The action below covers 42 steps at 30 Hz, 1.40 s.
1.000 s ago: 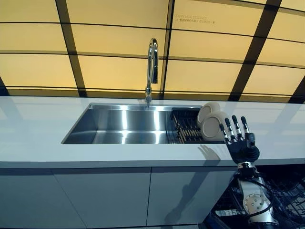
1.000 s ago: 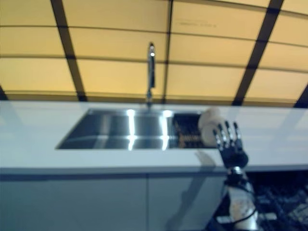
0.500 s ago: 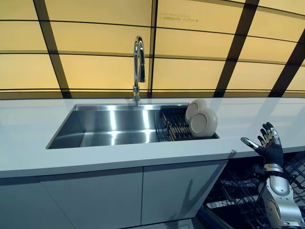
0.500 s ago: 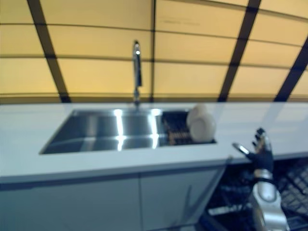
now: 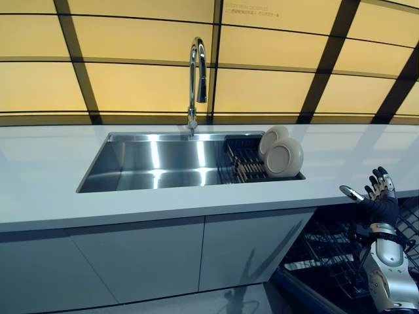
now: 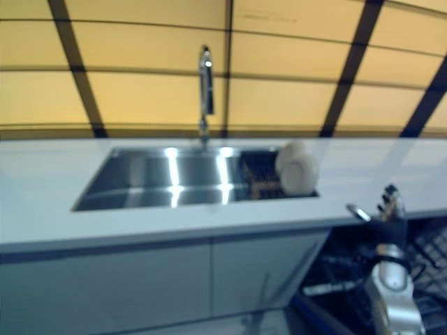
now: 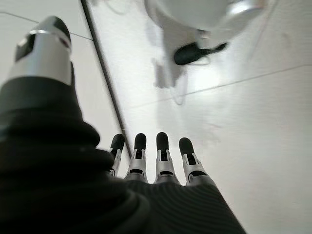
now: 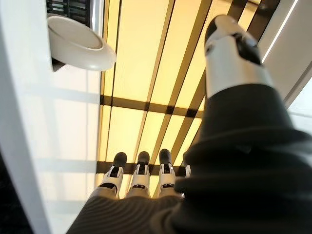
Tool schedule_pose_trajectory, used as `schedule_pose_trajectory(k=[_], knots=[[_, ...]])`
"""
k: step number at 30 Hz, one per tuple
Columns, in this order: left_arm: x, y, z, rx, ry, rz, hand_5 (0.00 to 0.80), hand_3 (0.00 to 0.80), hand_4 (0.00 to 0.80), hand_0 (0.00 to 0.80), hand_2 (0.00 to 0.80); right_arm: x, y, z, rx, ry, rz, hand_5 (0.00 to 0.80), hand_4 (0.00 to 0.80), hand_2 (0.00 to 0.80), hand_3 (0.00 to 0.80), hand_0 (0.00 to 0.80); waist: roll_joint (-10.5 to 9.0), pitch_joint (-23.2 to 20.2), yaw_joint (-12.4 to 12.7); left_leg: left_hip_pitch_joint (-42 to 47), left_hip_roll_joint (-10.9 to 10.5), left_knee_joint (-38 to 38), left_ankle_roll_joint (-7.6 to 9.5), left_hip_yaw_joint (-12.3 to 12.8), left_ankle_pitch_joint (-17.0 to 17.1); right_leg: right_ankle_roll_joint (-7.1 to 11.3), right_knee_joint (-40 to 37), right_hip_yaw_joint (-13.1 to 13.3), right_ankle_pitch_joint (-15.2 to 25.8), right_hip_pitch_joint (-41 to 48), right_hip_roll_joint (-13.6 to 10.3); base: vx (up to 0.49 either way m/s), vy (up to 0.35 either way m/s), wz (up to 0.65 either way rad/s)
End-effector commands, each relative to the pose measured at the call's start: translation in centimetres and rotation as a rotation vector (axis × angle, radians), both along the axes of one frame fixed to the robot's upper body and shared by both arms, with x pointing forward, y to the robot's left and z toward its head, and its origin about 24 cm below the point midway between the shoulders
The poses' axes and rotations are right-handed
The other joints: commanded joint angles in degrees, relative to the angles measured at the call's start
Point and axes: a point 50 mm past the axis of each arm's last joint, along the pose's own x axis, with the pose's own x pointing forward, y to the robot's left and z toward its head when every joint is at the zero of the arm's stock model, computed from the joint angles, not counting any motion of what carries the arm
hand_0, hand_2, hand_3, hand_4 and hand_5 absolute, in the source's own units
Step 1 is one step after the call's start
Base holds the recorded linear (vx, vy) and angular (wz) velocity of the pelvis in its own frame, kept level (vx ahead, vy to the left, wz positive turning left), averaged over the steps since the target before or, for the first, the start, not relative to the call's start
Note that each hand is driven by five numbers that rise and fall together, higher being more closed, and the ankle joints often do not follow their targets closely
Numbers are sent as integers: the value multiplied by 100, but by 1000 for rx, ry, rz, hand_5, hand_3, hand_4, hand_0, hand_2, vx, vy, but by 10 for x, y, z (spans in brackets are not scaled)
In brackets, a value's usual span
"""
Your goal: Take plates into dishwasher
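Observation:
Two cream plates (image 5: 283,157) stand on edge in a dark rack (image 5: 243,161) at the right end of the steel sink (image 5: 157,167); the front one also shows in the right wrist view as a plate (image 8: 78,44). My right hand (image 5: 378,201) is raised at the lower right, in front of the counter edge and right of the plates, fingers straight and thumb spread, holding nothing. Below it the open dishwasher rack (image 5: 327,252) shows dark wire. My left hand (image 7: 156,161) appears only in its wrist view, fingers straight, over pale floor.
A white counter (image 5: 46,176) runs the full width with white cabinet doors (image 5: 144,255) beneath. A tall chrome tap (image 5: 194,78) stands behind the sink. Yellow wall panels with dark strips (image 5: 275,72) back the counter.
My right hand has swung from in front of the plates out to the right and lower, beside the counter edge. The camera has shifted too.

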Motion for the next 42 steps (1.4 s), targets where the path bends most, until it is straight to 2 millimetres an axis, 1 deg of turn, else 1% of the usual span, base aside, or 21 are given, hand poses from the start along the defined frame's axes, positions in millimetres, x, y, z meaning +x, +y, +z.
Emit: schedule_pose_trajectory(k=[1,5,8,10,11,13,14,15,17,19,22,25,26,27,30,32,33,34,35,37,42], knots=[[27,17,10,51,-55,-52,0,0,0,0,0,5,-11,42,-36,-139,-8,0,0,0,0,0,-221,-23,-30,151,-415,371,136,-191,-468,260,-902,25,1314,-77,-275,410,-231,-10],[28,20,11,54,-54,-67,0,0,0,0,0,2,-15,43,-39,-132,-34,0,0,0,0,0,-198,68,-121,339,-267,541,145,-284,-699,325,-1351,60,1433,-320,-300,410,-275,3],[28,27,14,68,-52,-63,0,0,0,0,0,-2,-14,41,-32,-131,-54,0,0,0,0,0,-287,113,-103,351,-137,775,138,-389,-886,394,-1223,45,1510,-310,-410,403,-397,14],[24,29,14,75,-37,-57,0,0,0,0,0,-5,-17,37,-27,-115,-68,0,0,0,0,0,-341,23,-97,326,84,1005,-24,-511,-1021,372,-1230,49,1160,-36,-371,358,-378,10],[24,29,14,75,-37,-57,0,0,0,0,0,-5,-17,37,-27,-115,-68,0,0,0,0,0,-334,24,-101,326,94,1012,-29,-516,-1028,370,-1223,41,1151,-31,-363,387,-344,18],[12,25,11,51,-35,-46,0,0,0,0,0,-2,-16,34,-13,-87,-44,0,0,0,0,0,-274,-119,-126,652,424,991,-327,-329,-981,347,-890,-157,729,-39,-269,345,-214,23],[10,24,11,47,-35,-46,0,0,0,0,0,-2,-15,33,-14,-85,-40,0,0,0,0,0,-263,-134,-125,683,462,991,-365,-305,-954,337,-860,-176,688,-38,-250,375,-211,3],[6,18,8,32,-49,-45,0,0,0,0,0,0,-14,33,-18,-74,-14,0,0,0,0,0,-225,-199,-111,661,622,1220,-502,-291,-616,236,-748,-174,484,-15,-126,305,-201,-2],[3,11,6,19,-70,-25,0,0,0,0,0,3,-13,35,-29,-68,13,0,0,0,0,0,-206,-251,-86,500,699,1606,-563,-322,-221,63,-695,-137,293,49,36,318,-243,-10],[3,5,4,10,-86,-15,0,0,0,0,0,7,-12,37,-34,-66,41,0,0,0,0,0,-206,-309,-63,365,743,2040,-614,-344,182,-167,-660,-179,104,139,213,275,-254,-17],[4,-5,1,1,-106,-5,0,0,0,0,0,11,-9,49,-56,-95,74,0,0,0,0,0,-311,-388,-110,-145,727,3427,-704,-422,844,-627,-763,-105,-120,358,517,258,-264,-10],[6,-9,0,-5,-109,-12,0,0,0,0,0,10,-10,54,-71,-110,63,0,0,0,0,0,-358,-359,-76,-557,629,3705,-646,-528,784,-711,-791,-72,-192,473,564,179,-120,12],[8,-12,-1,-10,-114,-22,0,0,0,0,0,12,-9,61,-89,-124,56,0,0,0,0,0,-379,-285,12,-881,417,3487,-531,-588,557,-688,-823,-30,-246,611,597,255,-28,25],[10,-12,0,-11,-113,-30,0,0,0,0,0,15,-7,68,-104,-141,43,0,0,0,0,0,-338,-257,46,-873,399,2791,-503,-450,453,-627,-857,-36,-332,716,664,281,-2,22],[14,-11,0,-11,-104,-52,0,0,0,0,0,19,-7,77,-125,-148,21,0,0,0,0,0,-265,-244,80,-751,469,1590,-549,-178,476,-529,-959,-99,-426,876,722,224,41,5],[17,-14,-1,-13,-99,-62,0,0,0,0,0,18,-7,79,-135,-153,11,0,0,0,0,0,-232,-218,193,-918,456,771,-657,-145,659,-445,-1169,-32,-485,1122,770,283,52,26],[16,-17,-2,-15,-99,-58,0,0,0,0,0,18,-5,79,-140,-152,18,0,0,0,0,0,-198,-179,294,-1223,498,391,-723,-151,965,-430,-1283,63,-557,1326,834,243,49,15],[16,-17,-2,-15,-98,-57,0,0,0,0,0,18,-5,79,-141,-151,19,0,0,0,0,0,-200,-170,317,-1213,499,293,-742,-142,1030,-433,-1315,82,-576,1378,840,316,87,-6],[13,-20,-3,-18,-93,-46,0,0,0,0,0,19,-3,78,-144,-147,33,0,0,0,0,0,-156,-109,412,-1481,579,96,-789,-146,1426,-459,-1383,193,-670,1590,935,279,83,-26],[6,-22,-5,-21,-87,-32,0,0,0,0,0,19,-5,76,-141,-136,52,0,0,0,0,0,-134,-82,469,-1626,610,59,-786,-165,1596,-495,-1431,285,-766,1778,1001,291,121,-43],[-3,-24,-6,-33,-71,-8,0,0,0,0,0,19,-8,64,-126,-97,68,0,0,0,0,0,-155,-170,558,-1422,437,64,-601,-224,1159,-384,-1463,221,-872,2042,778,279,191,-19]])
